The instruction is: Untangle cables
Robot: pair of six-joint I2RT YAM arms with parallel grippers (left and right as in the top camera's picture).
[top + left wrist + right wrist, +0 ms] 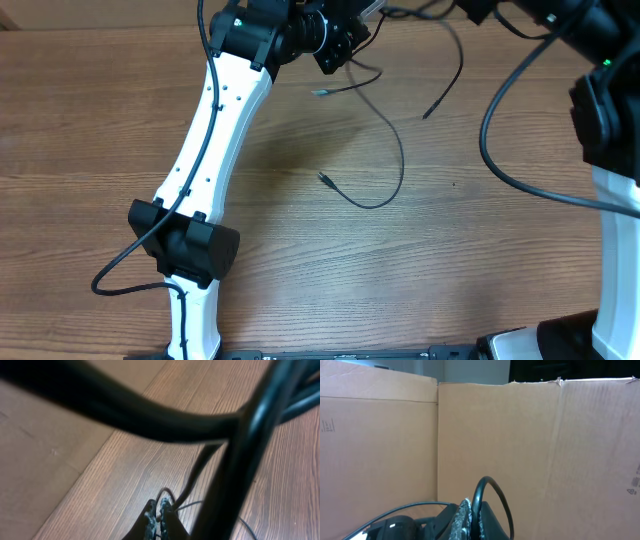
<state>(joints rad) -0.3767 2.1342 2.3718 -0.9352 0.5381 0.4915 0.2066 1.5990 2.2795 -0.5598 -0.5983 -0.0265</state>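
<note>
**Overhead, left-wrist and right-wrist views of a two-arm rig at a wooden desk (90, 120).** The left arm (215, 140), white with black joints, reaches from the near edge of the desk to the far edge. The left hand (158, 508) is closed, its fingers pressed together on a thin cord, a small loop of which stands just above the fingertips; a further thin strand runs off to the right over the wood grain; blurred loops of the held-up cords cross the foreground of this view. The right arm (615, 240) stands at the right side, with a thick black cable (490, 140) looping out beside it. The right hand (471, 515) is seen clearly only in its own wrist view; it is closed, with a black cord arching up from between its fingers and down again to the right; behind it stands a brown cardboard wall (545, 450). The cables (401, 150), thin and black, hang from the raised hands over the far middle of the desk as loose open curves, not as a tight bundle. One cord sweeps from beside the left hand in a long arc and ends in a small plug (325, 178) near the centre of the desk; a second plug end (320, 92) hangs just on the near side of the left hand, its cord running to the right; a third end (427, 115) hangs further right, its cord bending up and back left toward the left hand. Whether the cords cross one another beneath the left hand cannot be told.
</note>
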